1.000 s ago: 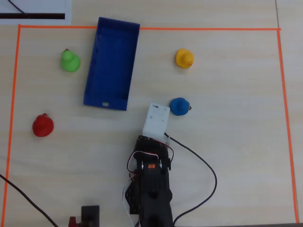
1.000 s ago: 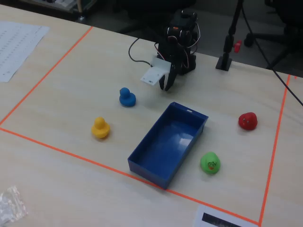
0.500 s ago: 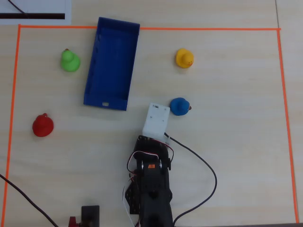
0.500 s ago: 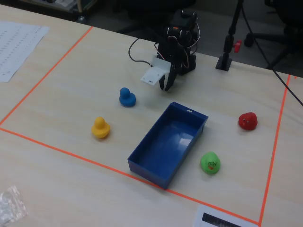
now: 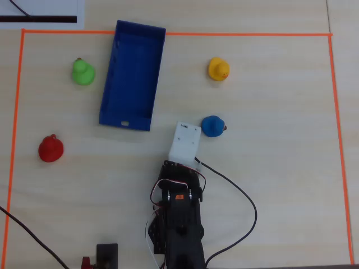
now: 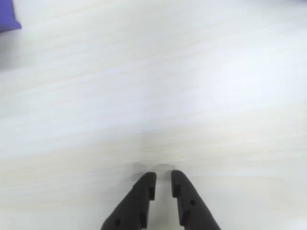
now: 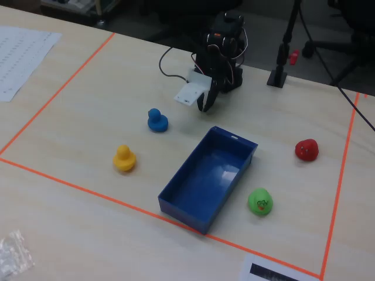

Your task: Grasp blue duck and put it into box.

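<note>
The fingers (image 6: 163, 178) are nearly together, a narrow gap between the tips, holding nothing, poised above bare counter (image 6: 192, 86). In the overhead view the blue duck (image 5: 212, 126) stands on the counter just right of the fingers, apart from them. The box (image 5: 133, 74) lies up and left of the fingers, its near end close by.

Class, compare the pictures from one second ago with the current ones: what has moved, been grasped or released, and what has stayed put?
Nothing has visibly changed. The arm and its claw sit where they were, gripping nothing, fingertips close together above bare table in the wrist view. The blue duck, the box and the yellow duck, green duck and red duck have not shifted.
</note>
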